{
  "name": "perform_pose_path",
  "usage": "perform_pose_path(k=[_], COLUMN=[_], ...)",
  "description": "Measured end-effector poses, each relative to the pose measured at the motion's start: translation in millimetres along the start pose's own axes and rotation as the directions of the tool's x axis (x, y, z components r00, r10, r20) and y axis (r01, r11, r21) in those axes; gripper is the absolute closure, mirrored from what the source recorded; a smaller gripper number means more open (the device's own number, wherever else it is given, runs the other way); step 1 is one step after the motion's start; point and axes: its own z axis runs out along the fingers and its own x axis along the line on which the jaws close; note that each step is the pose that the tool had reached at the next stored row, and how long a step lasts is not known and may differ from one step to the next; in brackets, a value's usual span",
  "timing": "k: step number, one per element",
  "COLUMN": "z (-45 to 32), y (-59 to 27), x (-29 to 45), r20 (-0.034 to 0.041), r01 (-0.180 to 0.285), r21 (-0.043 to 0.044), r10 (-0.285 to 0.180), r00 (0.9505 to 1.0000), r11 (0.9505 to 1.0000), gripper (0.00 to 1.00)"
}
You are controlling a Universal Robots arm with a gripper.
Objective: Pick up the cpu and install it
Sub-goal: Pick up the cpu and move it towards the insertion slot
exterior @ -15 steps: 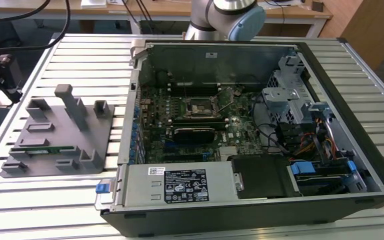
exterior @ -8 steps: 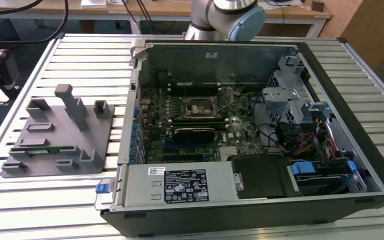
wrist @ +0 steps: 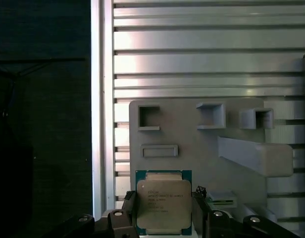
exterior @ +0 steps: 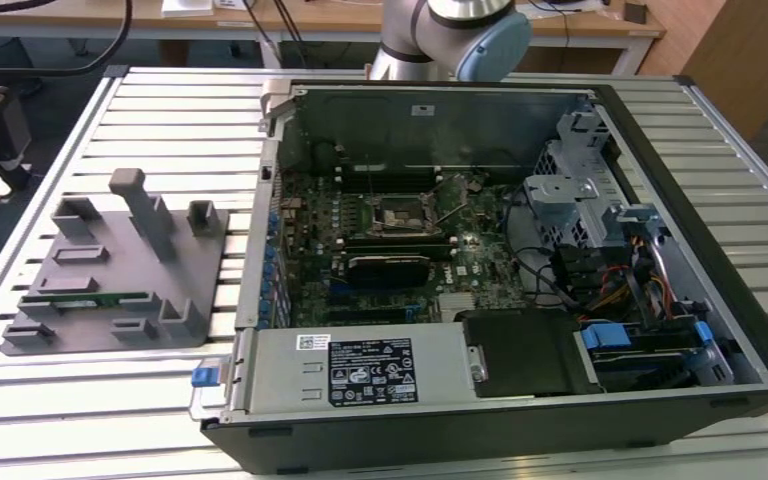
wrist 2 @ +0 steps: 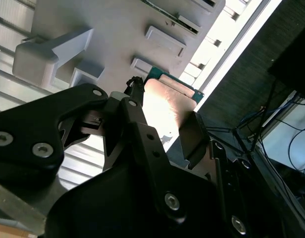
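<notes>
In the exterior view, the open computer case [exterior: 704,200] sits mid-table, and the grey tray [exterior: 117,290] lies near the edge of the table [exterior: 157,110] at the exterior view's left, with a memory stick [exterior: 84,297] in one of its slots. The socket [exterior: 395,213] inside the case looks bare, so you can judge the install as not yet done. The arm [exterior: 444,35] stands at the table's far edge, behind the case.

In the second wrist view, the gripper [wrist 2: 165,106] pinches the cpu [wrist 2: 167,99] by two opposite edges. The black fingers [wrist 2: 137,119] press on either side, and the silvery top faces the camera. The tray is beneath, apart from the chip.

In the first wrist view, the cpu [wrist: 163,203] sits square and level in the gripper [wrist: 163,213], above the tray's corner nearest the table's edge. It looks large against the tray's pockets [wrist: 149,117], so you can take it as lifted clear. The pick-up is done and the seating in the socket is left. The wrist appears to point straight down at the table.
</notes>
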Motion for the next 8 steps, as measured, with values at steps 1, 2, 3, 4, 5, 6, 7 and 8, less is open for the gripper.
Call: perform_pose_path(k=[1,2,3,4,5,6,7,8], z=[-1.4,-3.0,-4.3,-5.7,-7.1,-8.4,-9.7,-10.9], y=[0.0,0.1,0.1,0.2,0.2,0.3,0.3,0.4], x=[0.0,0.0,0.0,0.0,0.0,0.0,0.0,0.0], r20=[0.0,0.0,0.0,0.0,0.0,0.0,0.0,0.0], r01=[0.0,0.0,0.0,0.0,0.0,0.0,0.0,0.0], r21=[0.0,0.0,-0.0001,0.0,0.0,0.0,0.0,0.0], r10=[0.0,0.0,0.0,0.0,0.0,0.0,0.0,0.0], r00=[1.0,1.0,1.0,1.0,1.0,1.0,1.0,1.0], r11=[1.0,1.0,1.0,1.0,1.0,1.0,1.0,1.0], gripper=[0.47,0.47,0.47,0.47,0.47,0.47,0.47,0.47])
